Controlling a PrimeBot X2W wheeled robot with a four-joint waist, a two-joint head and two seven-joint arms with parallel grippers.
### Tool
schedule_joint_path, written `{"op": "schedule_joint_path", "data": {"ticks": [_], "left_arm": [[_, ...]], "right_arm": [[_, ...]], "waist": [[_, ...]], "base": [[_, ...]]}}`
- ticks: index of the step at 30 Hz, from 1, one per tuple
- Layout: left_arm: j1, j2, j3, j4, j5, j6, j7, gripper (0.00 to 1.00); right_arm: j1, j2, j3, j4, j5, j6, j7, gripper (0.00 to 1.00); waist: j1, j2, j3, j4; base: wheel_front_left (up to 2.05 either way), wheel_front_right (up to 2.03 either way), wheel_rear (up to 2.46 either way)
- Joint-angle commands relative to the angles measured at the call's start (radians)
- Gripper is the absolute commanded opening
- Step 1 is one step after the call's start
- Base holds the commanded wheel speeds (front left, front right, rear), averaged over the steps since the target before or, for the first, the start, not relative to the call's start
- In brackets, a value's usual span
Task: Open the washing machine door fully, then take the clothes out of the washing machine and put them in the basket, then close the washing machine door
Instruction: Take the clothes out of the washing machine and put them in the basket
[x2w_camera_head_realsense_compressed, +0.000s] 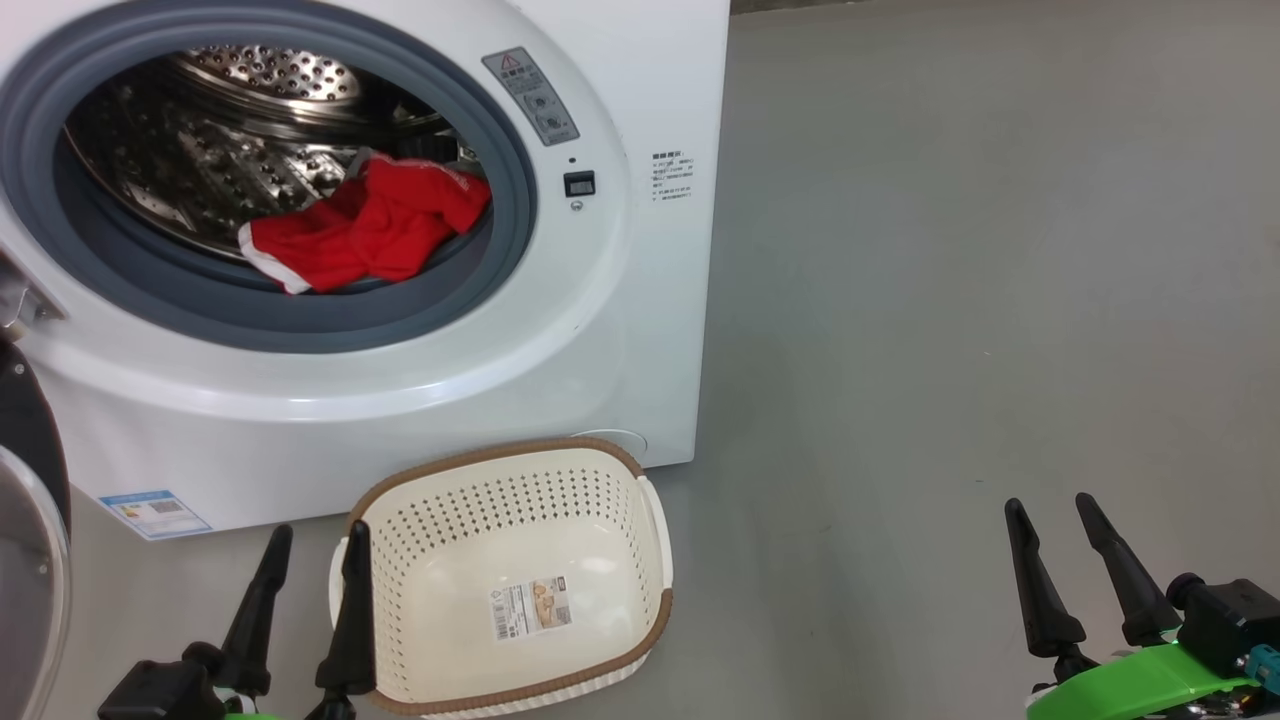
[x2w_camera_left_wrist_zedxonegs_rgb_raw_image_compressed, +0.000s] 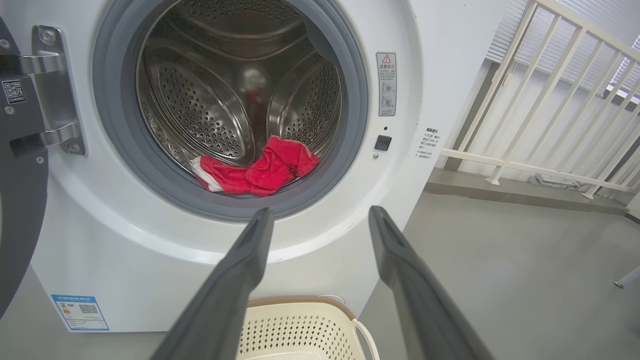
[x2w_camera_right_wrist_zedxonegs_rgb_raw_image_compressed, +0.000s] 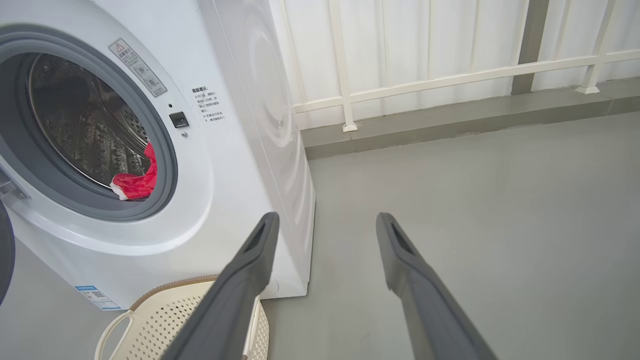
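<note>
The left gripper (x2w_camera_head_realsense_compressed: 318, 545) is spread with nothing between its fingers, low beside the left rim of the basket (x2w_camera_head_realsense_compressed: 500, 455). The right gripper (x2w_camera_head_realsense_compressed: 1050, 503) is likewise spread and holds nothing, well off to the right above the floor (x2w_camera_head_realsense_compressed: 950, 300). The basket stands on the floor just before the washing machine (x2w_camera_head_realsense_compressed: 620, 330), near its front right corner. The clothes (x2w_camera_head_realsense_compressed: 375, 225) lie at the drum's lower front edge, lapping the grey ring. The washing machine door (x2w_camera_head_realsense_compressed: 28, 440) hangs swung open at the left.

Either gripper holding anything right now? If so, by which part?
Nothing is held. The left gripper and the right gripper both stand open and empty, and the clothes lie inside the washing machine, apart from both.
</note>
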Motion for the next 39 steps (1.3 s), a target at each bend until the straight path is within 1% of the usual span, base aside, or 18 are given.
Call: {"op": "schedule_joint_path", "data": {"ticks": [1, 20, 22, 39], "left_arm": [[-0.019, 0.01, 0.033, -0.026, -0.003, -0.006, -0.004, 1.0], [-0.036, 0.01, 0.033, -0.023, -0.005, -0.006, -0.004, 1.0], [-0.035, 0.013, 0.033, -0.019, 0.013, -0.006, -0.004, 1.0], [-0.047, 0.014, 0.019, 0.026, 0.028, -0.006, -0.004, 1.0]], "right_arm": [[-0.033, -0.01, 0.023, -0.028, -0.006, 0.006, -0.009, 1.0], [-0.037, -0.006, 0.032, -0.024, -0.006, 0.006, -0.009, 1.0], [-0.036, -0.006, 0.034, -0.023, -0.006, 0.006, -0.009, 1.0], [-0.039, -0.003, 0.045, -0.022, -0.005, 0.006, -0.009, 1.0]], "waist": [[0.0, 0.0, 0.001, 0.0], [0.0, 0.0, 0.003, -0.002], [0.0, 0.0, 0.001, -0.002], [0.0, 0.0, 0.014, -0.004]], "base": [[0.46, -0.46, 0.0], [1.0, -1.0, 0.0], [0.74, -0.74, 0.0], [0.08, -0.08, 0.0]]}}
